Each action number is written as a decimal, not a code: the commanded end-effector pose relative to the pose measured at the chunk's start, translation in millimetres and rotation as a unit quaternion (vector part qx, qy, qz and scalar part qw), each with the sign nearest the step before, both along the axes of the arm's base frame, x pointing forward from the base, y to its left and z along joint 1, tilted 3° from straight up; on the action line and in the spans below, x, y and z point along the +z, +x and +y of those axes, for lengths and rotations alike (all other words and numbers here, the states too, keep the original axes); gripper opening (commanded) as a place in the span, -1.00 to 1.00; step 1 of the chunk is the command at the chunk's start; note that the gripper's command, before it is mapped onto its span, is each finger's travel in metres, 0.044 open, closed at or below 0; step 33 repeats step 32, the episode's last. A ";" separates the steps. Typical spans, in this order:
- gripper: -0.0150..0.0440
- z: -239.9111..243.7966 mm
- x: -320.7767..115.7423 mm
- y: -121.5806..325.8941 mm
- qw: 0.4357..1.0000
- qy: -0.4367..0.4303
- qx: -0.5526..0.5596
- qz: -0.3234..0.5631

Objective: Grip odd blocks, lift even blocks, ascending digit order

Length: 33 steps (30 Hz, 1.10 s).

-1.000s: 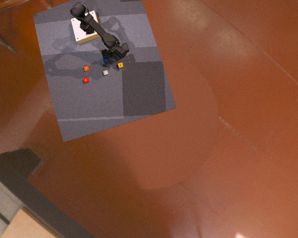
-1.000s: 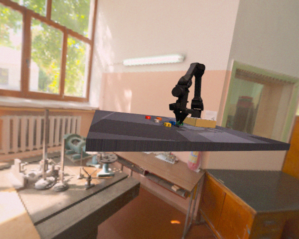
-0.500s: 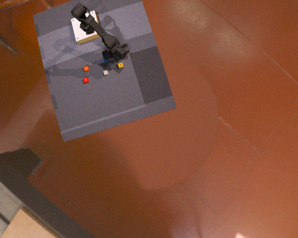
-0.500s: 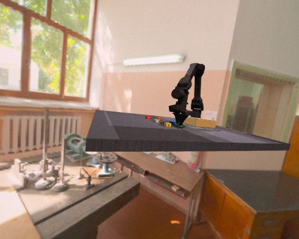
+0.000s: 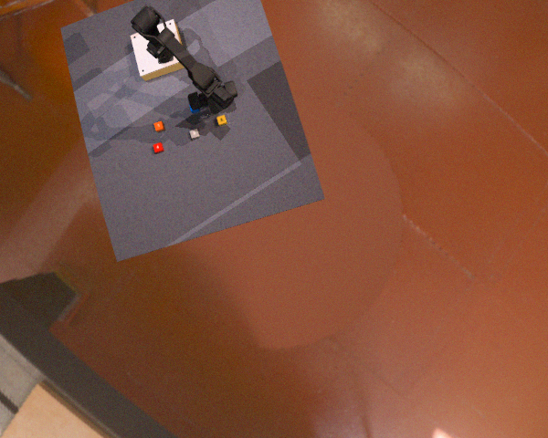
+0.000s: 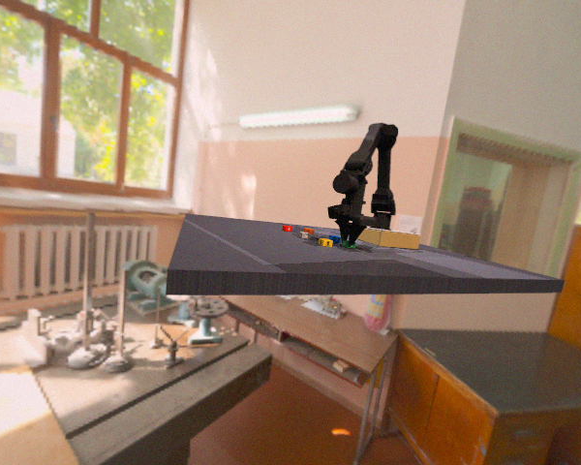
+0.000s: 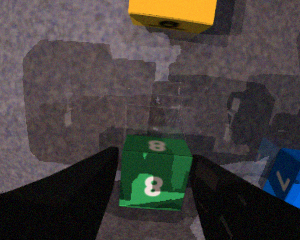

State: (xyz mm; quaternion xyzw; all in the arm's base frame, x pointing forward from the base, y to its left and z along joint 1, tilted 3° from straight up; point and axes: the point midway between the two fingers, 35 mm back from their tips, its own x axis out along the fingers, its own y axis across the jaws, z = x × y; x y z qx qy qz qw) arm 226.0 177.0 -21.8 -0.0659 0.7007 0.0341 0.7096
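Observation:
A green block with a white 8 rests on the table. My gripper points down with one finger on each side of it. The fingers are slightly open, with narrow gaps at the block's sides. A blue block stands to the right in the wrist view; its digit is cut off there. A yellow block is at that view's top. A grey block, an orange block and a red block stand farther off, digits too small to read.
The arm's white-topped base plate with tan sides is at the back of the dark grey table. The blue and yellow blocks are the nearest neighbours of the fingers. Patchy shadows cross the table.

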 end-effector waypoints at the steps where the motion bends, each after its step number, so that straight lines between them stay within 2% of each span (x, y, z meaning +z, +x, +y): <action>1: 0.45 0.4 -0.1 0.3 1.000 0.001 -0.001 -0.001; 6: 0.86 0.4 -0.1 0.3 1.000 0.001 -0.001 -0.001; 10: 0.86 0.6 2.7 0.4 1.000 0.001 -0.001 -0.001; 14: 0.86 2.0 36.2 -0.1 1.000 0.001 -0.001 -0.001; 19: 0.86 3.6 37.9 -0.1 1.000 0.001 -0.001 -0.001; 27: 0.86 60.5 113.2 -13.6 1.000 0.004 -0.001 0.000; 33: 0.86 61.7 115.2 -14.3 1.000 0.004 -0.001 0.000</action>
